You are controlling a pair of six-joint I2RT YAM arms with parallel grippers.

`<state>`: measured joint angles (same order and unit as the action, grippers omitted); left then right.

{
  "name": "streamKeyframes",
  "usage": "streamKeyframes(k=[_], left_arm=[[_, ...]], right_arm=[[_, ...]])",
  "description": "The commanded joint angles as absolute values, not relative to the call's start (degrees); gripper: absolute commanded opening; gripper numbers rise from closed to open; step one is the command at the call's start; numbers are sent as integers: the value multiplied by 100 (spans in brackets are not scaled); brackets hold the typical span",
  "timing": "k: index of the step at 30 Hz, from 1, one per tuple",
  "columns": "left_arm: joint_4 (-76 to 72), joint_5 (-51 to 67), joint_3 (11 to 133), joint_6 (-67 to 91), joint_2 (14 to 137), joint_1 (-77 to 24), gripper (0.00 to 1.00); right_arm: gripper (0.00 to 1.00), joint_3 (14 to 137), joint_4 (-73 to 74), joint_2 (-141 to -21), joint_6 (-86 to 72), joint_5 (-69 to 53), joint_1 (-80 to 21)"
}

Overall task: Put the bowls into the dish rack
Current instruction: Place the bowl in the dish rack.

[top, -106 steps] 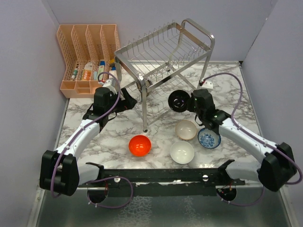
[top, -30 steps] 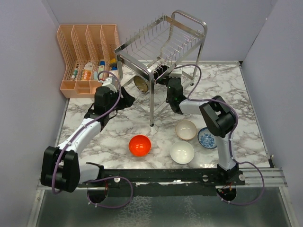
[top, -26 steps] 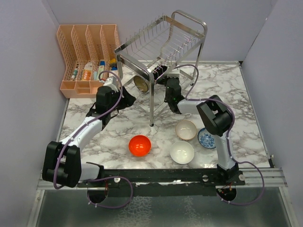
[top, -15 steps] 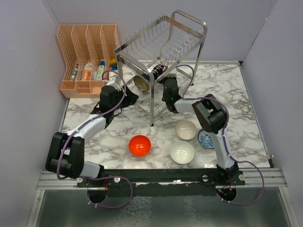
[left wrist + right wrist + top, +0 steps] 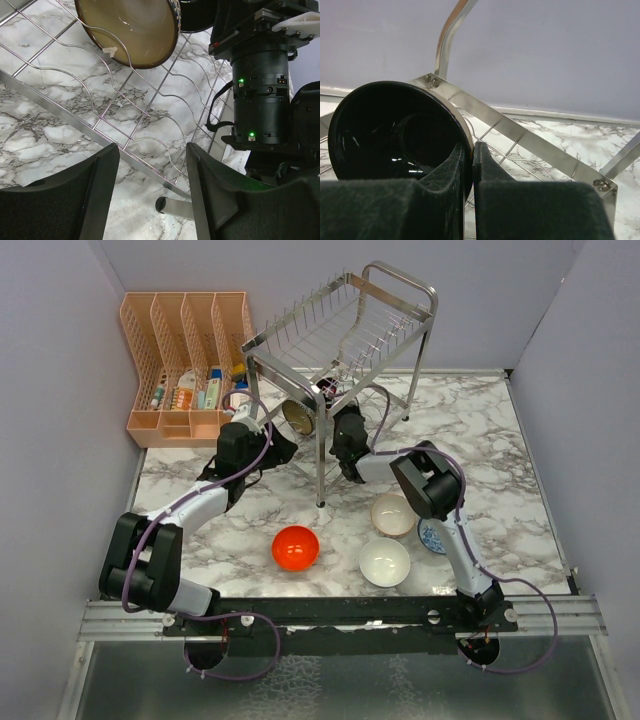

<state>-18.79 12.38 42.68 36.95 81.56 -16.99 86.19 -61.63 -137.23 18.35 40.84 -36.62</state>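
Furthest left, just to the left of the dish rack [image 5: 345, 325], a peach organiser [image 5: 185, 350] stands by the wall with small bottles in it. Next, the left gripper [image 5: 277, 447] hangs low at the rack's left front side. Its fingers [image 5: 100, 190] are spread apart with nothing between them. The left wrist view looks through that gap onto the wavy wires of the rack's lower tier and the marble table [image 5: 200, 530] beneath. Just beyond those fingers, a brown bowl [image 5: 297, 416] with a cream inside leans tilted on the lower tier. In front of the rack, well apart from its legs, a red bowl [image 5: 296, 547] sits upright on the table. Under the rack's upper tier, just right of the brown bowl, the right gripper [image 5: 335, 408] is clamped on the rim of a black bowl [image 5: 395, 127]. It holds the bowl on edge over the lower tier; whether the bowl touches the wires cannot be told. Off the rack's front right stand a white bowl [image 5: 385, 561], a beige bowl [image 5: 393, 513] and, partly hidden by the right arm, a blue-patterned bowl [image 5: 428, 536].
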Motion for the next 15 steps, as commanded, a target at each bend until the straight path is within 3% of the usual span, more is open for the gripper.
streamKeyframes(k=[1, 15], left_arm=[[-2048, 1150, 4247, 3613, 8233, -1752, 58], [-2089, 1178, 4241, 3606, 8304, -1762, 58]], right_arm=[[1, 9002, -7107, -13829, 2254, 4119, -3756], [1, 8782, -7708, -14002, 3199, 3652, -4005]])
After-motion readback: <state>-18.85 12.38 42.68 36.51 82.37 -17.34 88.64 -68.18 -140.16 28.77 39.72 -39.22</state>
